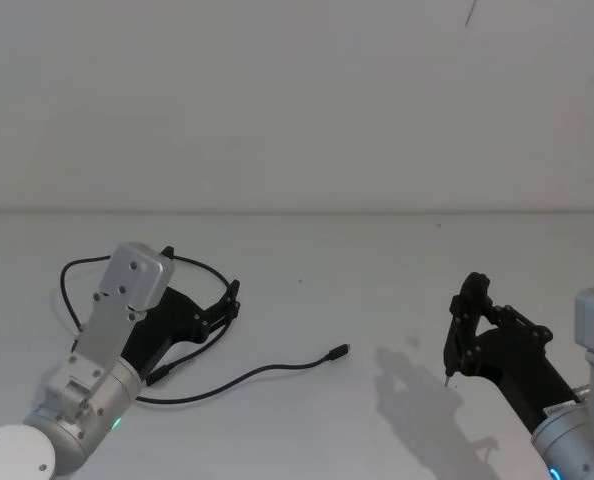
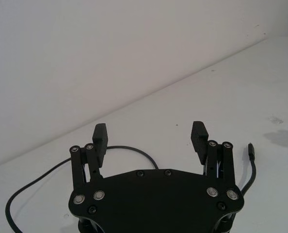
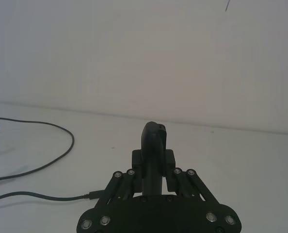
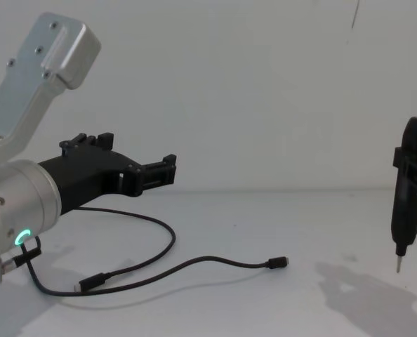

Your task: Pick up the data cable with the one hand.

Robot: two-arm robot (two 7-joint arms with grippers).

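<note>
The data cable (image 1: 239, 378) is a long thin black lead lying in curves on the white table, with one plug (image 1: 339, 351) pointing toward the middle and its loop passing behind my left arm. It also shows in the chest view (image 4: 215, 261) and in both wrist views (image 2: 129, 148) (image 3: 61, 131). My left gripper (image 1: 229, 303) (image 4: 138, 156) (image 2: 150, 131) hovers over the loop, open and empty, a green ring glowing on its wrist. At the right, clear of the cable, my right gripper (image 1: 467, 320) (image 3: 153, 160) is shut on an upright screwdriver-like tool (image 4: 408, 203).
A short looped black wire (image 4: 24, 254) with a metal plug hangs at my left wrist. The white table (image 1: 307, 270) runs back to a plain white wall. The tool's shadow falls on the table near the right arm.
</note>
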